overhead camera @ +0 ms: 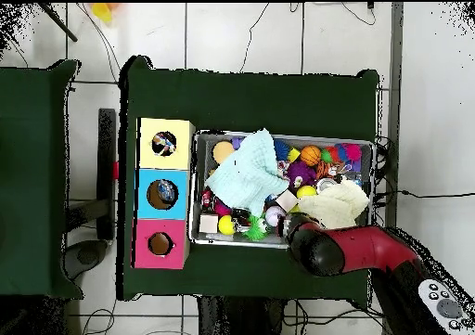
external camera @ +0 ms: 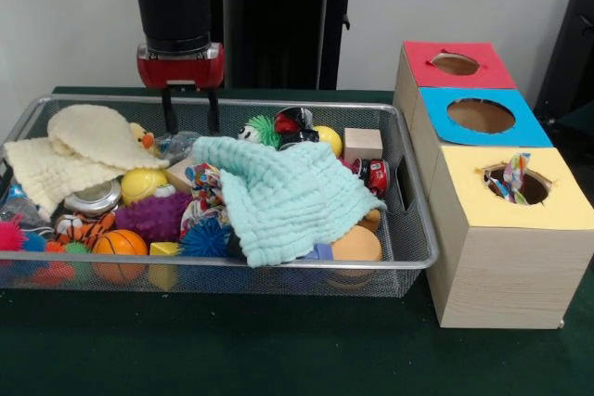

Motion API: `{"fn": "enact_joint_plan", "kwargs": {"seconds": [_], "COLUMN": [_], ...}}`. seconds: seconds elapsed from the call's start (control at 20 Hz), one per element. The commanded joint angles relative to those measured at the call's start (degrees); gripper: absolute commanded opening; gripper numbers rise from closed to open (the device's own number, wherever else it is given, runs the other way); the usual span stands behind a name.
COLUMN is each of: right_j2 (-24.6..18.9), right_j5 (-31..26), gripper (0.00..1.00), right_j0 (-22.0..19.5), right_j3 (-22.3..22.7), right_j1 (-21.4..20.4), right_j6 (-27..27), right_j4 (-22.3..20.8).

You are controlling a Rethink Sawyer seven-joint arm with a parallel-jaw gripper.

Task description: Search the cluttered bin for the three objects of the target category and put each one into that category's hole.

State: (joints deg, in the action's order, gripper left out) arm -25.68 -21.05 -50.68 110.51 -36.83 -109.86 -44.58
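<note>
My gripper (external camera: 191, 111) hangs open over the far rim of the wire bin (external camera: 232, 264), with nothing between its fingers (external camera: 170, 113). Just below it lie a crinkled clear wrapper (external camera: 176, 144) and a rubber duck (external camera: 144, 139). A pale green cloth (external camera: 278, 187) covers the bin's middle, and a cream cloth (external camera: 79, 146) covers the left. Balls show around them: yellow (external camera: 144, 183), purple spiky (external camera: 153, 215), blue spiky (external camera: 204, 238), a basketball (external camera: 121, 243). In the overhead view my arm (overhead camera: 343, 248) hides the gripper above the bin (overhead camera: 283, 136).
Three boxes stand beside the bin, each with a hole: red (external camera: 455, 64), blue (external camera: 481, 115) and yellow (external camera: 517, 183), the last with a colourful item poking out. A wooden cube (external camera: 362, 144), a red toy car (external camera: 376, 173) and a tin (external camera: 93, 197) also lie in the bin.
</note>
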Motion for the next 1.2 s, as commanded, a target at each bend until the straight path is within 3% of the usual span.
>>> {"fn": "enact_joint_plan", "kwargs": {"seconds": [0.05,0.3,0.35,0.9,0.95,1.2], "right_j2": [-5.7,-6.3,-6.1,-4.6,-5.1,-3.1], "right_j5": [-5.2,-4.1,-3.7,-1.8,-1.7,0.3], "gripper": [1.00,1.00,0.00,0.00,1.00,1.00], "right_j0": [-0.4,-0.9,-0.7,0.5,-0.2,1.1], "right_j3": [-7.5,-7.4,-7.3,-7.7,-7.2,-6.2], "right_j1": [1.5,1.6,1.5,1.2,1.4,1.5], "right_j6": [7.2,7.4,7.1,5.7,5.8,2.6], "right_j4": [1.9,0.7,0.4,-1.6,-1.1,-1.7]}}
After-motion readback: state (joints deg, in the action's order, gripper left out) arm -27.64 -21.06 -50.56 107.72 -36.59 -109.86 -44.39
